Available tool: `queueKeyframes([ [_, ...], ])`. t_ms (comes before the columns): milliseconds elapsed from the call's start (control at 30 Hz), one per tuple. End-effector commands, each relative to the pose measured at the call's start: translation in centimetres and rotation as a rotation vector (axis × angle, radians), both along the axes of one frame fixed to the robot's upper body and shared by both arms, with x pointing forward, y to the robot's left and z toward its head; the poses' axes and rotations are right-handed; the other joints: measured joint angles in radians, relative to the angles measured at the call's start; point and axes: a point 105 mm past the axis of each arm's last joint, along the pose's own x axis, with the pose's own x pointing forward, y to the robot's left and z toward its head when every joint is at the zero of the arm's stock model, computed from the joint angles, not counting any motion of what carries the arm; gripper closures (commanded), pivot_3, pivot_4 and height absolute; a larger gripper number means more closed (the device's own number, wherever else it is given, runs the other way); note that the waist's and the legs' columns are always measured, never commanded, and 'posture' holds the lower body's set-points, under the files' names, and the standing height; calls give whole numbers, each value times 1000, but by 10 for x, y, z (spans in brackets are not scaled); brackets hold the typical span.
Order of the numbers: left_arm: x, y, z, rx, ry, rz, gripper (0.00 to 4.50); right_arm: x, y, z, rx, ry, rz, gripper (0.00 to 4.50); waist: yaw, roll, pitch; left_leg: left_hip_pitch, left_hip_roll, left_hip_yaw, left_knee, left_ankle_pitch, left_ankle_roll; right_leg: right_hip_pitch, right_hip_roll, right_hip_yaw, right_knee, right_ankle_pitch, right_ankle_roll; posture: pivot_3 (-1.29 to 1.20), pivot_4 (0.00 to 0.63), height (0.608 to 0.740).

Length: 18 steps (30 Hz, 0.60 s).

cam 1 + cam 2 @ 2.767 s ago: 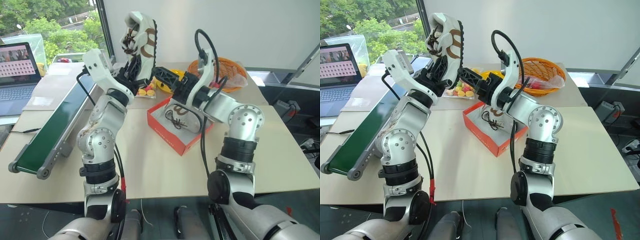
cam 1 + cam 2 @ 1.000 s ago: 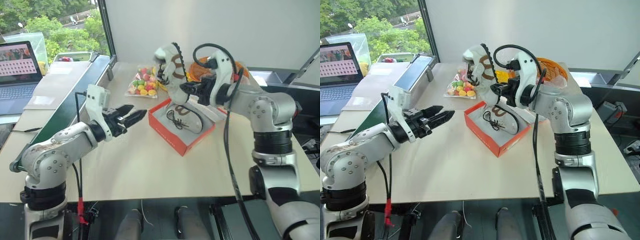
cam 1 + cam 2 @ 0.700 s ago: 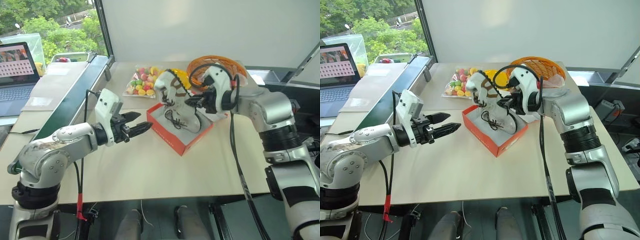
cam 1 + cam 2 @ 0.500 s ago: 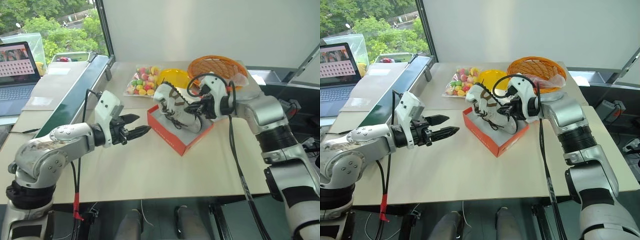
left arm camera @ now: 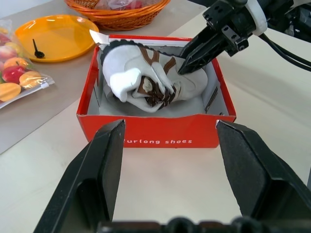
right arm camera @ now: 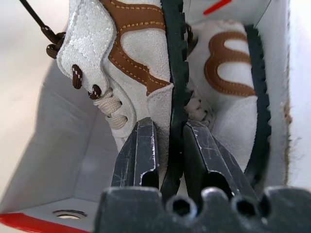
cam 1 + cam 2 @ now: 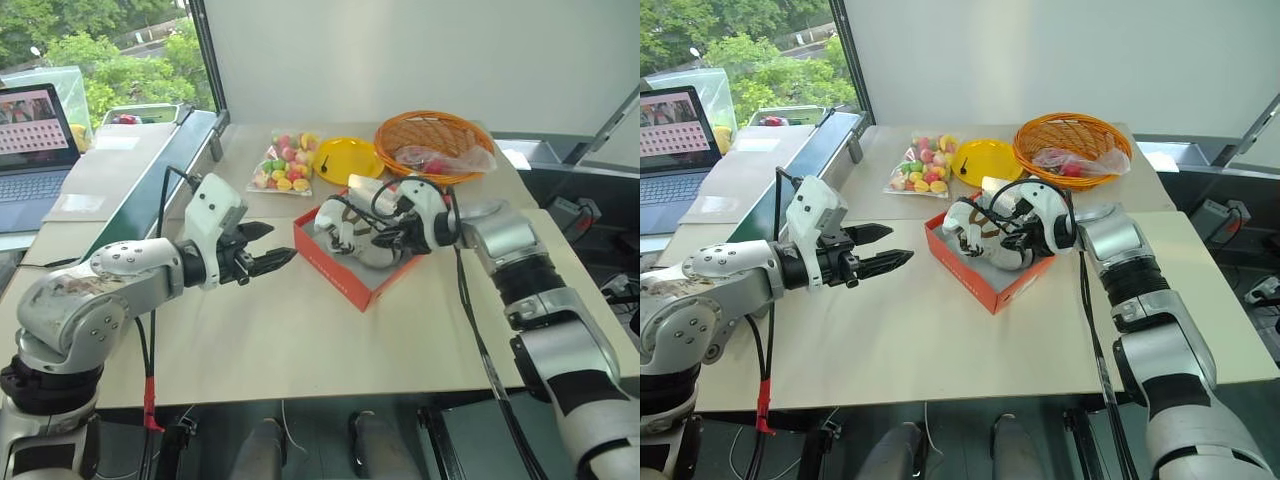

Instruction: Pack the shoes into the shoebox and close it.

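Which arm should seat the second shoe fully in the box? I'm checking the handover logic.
Right. The right end effector is shut on the shoe, already inside the shoebox beside the other shoe. The left end effector hangs open, short of the box.

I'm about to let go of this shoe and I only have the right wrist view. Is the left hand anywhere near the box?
Observer: It is not in the way. The left hand is open and hovers over the table beside the shoebox, touching nothing.
Operator: Is the shoe fully down inside?
Observer: Yes, as far as I can tell. The shoe in the right hand lies on its side next to the other one, down inside the box.
Operator: What's behind the box?
Observer: A yellow plate and a wicker basket sit on the table behind it.
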Motion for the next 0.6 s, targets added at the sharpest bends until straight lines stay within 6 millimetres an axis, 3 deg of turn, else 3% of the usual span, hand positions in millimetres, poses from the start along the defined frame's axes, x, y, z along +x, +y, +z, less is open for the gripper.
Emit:
queueKeyframes([
  [33,-1,1,18,-11,-76,27,1333,5,6,4,-32,-45,40,4163,0,0,0,0,0,0,0,0,0,0,0,0,0,0,0,0,150,740],
  [333,-5,-4,18,-22,-83,28,1333,10,-4,-31,-219,-18,60,4163,0,0,0,2,0,1,0,0,0,2,0,1,0,0,0,0,150,740],
  [600,-6,-13,16,-45,-87,20,1333,13,-18,-43,-478,-56,120,4163,2,0,0,10,0,2,0,0,-1,9,0,2,1,0,1,0,150,740],
])
